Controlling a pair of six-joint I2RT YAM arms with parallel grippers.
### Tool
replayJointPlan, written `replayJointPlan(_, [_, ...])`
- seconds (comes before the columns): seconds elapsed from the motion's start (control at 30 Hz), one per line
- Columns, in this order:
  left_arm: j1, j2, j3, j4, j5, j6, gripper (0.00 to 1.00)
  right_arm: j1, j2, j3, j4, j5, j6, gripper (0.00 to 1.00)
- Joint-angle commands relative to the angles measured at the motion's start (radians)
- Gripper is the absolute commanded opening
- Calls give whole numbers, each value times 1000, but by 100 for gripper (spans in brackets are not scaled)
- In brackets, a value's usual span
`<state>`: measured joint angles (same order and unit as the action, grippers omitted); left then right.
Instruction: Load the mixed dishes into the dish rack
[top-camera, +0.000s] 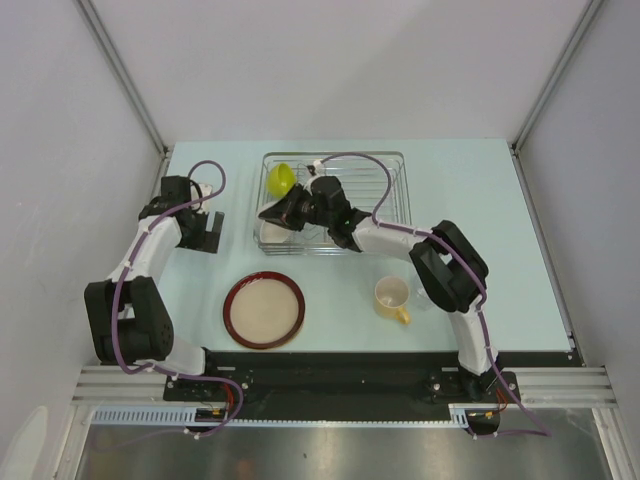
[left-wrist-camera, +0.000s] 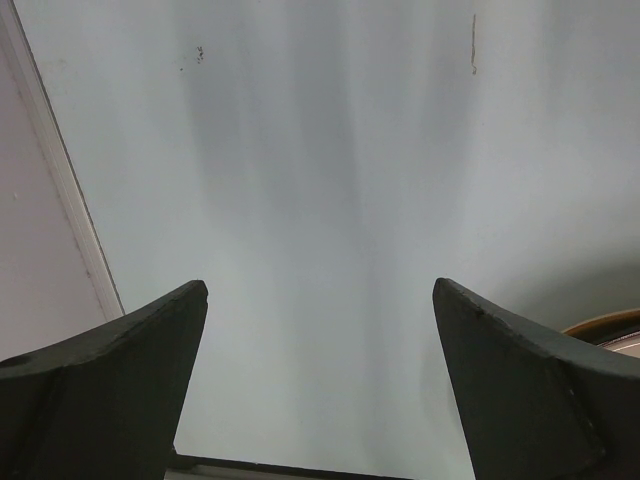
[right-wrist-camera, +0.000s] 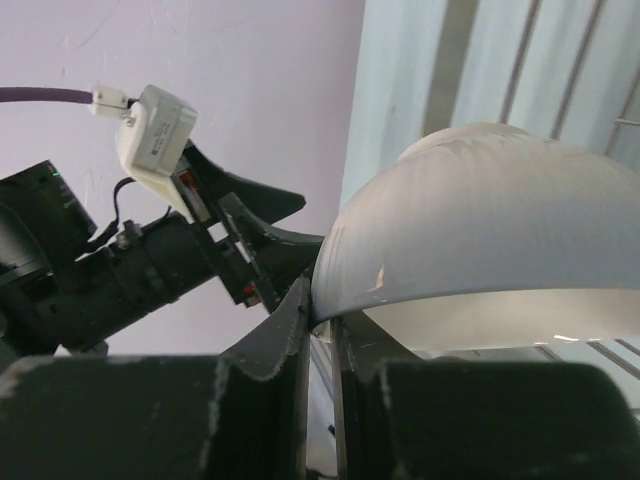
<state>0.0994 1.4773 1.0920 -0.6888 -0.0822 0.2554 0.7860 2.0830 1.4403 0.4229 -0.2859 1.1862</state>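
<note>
The silver wire dish rack (top-camera: 385, 190) stands at the back of the table, its thin bars (right-wrist-camera: 520, 60) showing in the right wrist view. A lime-green bowl (top-camera: 282, 178) lies in its far left corner. My right gripper (top-camera: 275, 215) reaches into the rack's left side. It is shut on the rim of the white bowl (right-wrist-camera: 480, 230), which is tipped on its side. A dark-red-rimmed beige plate (top-camera: 264, 309) and a pale yellow mug (top-camera: 392, 297) sit on the table in front of the rack. My left gripper (top-camera: 208, 232) hovers open left of the rack, nothing between its fingers (left-wrist-camera: 120, 370).
Grey walls close in the table on the left, back and right. The plate's rim (left-wrist-camera: 610, 325) shows at the right edge of the left wrist view. The left arm (right-wrist-camera: 150, 260) appears beyond the bowl in the right wrist view.
</note>
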Motion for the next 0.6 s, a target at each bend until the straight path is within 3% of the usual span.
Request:
replayJointPlan(0.0, [10,-37,-1,28,7,8,100,-14,15,157,-85,-186,-42,0])
replayJointPlan(0.2, [10,-35,-1,31,2,10,100,-19,5,227,-188,-303,-97,0])
replayJointPlan(0.57, [10,-41,-11,34,-4,7,100,-77,55,276,-191,-516,-66,0])
